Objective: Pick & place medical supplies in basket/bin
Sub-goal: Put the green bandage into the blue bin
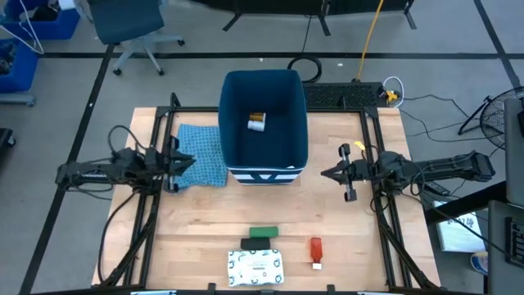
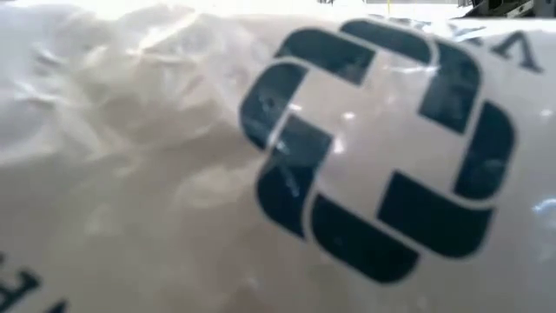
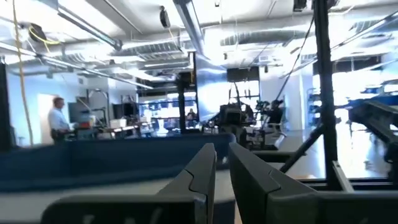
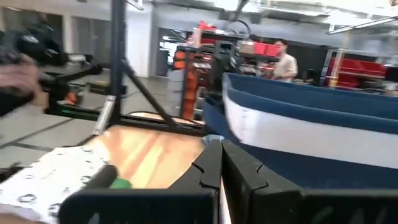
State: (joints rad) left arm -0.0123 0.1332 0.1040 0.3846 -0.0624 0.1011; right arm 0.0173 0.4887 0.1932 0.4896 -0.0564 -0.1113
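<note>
With 1 orange pill bottle [image 1: 257, 122] binned, the left arm was moving; left gripper [image 1: 182, 158] nearly closed and empty, right gripper [image 1: 329, 173] shut empty; next likely the green box [image 1: 264, 233].

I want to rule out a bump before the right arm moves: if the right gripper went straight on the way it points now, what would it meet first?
Most likely the large dark-blue rectangular bin. The right gripper, shut and empty, points across the table at the bin's side near its white patterned band. Its height above the table is unclear, so it might touch the wall higher up.
</note>
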